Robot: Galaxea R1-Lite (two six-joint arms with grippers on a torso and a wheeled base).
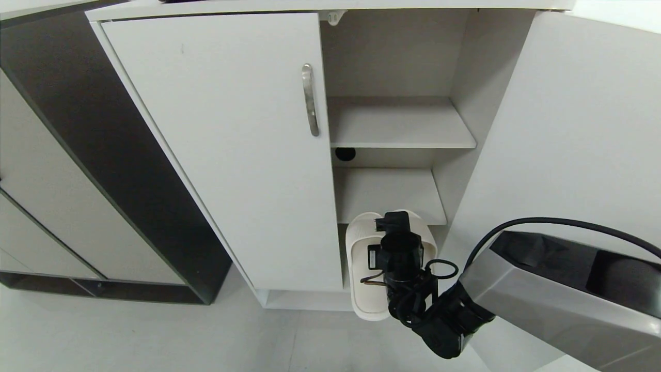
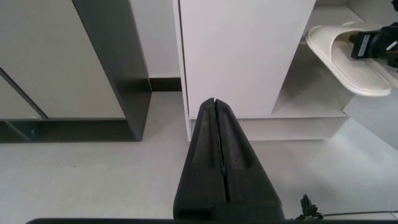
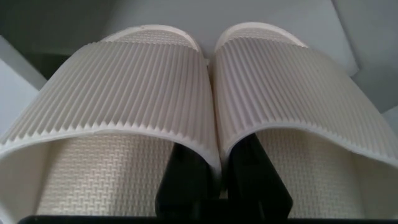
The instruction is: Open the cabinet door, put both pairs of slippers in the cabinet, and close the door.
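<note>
- Low over the pale grey floor (image 2: 93, 180), the left gripper (image 2: 214, 107) has its matte black fingers pressed flat together with nothing between them. It sits before the closed left door (image 1: 232, 155).
- At the cabinet mouth, the right gripper (image 3: 217, 180) is clamped on the adjoining inner walls of the pair of slippers (image 3: 143, 81), one finger inside each.
- Slippers are cream, with ribbed straps and herringbone-embossed footbeds. Toes are at the lower shelf's front edge and heels hang in the air in front of the cabinet.
- The cabinet (image 1: 480, 77) has smooth white panels, a curved metal handle (image 1: 310, 101), a right door (image 1: 578, 129) swung open, and two flat shelves (image 1: 397, 124).
- A dark panel (image 1: 103, 155) runs along the cabinet's left side.
</note>
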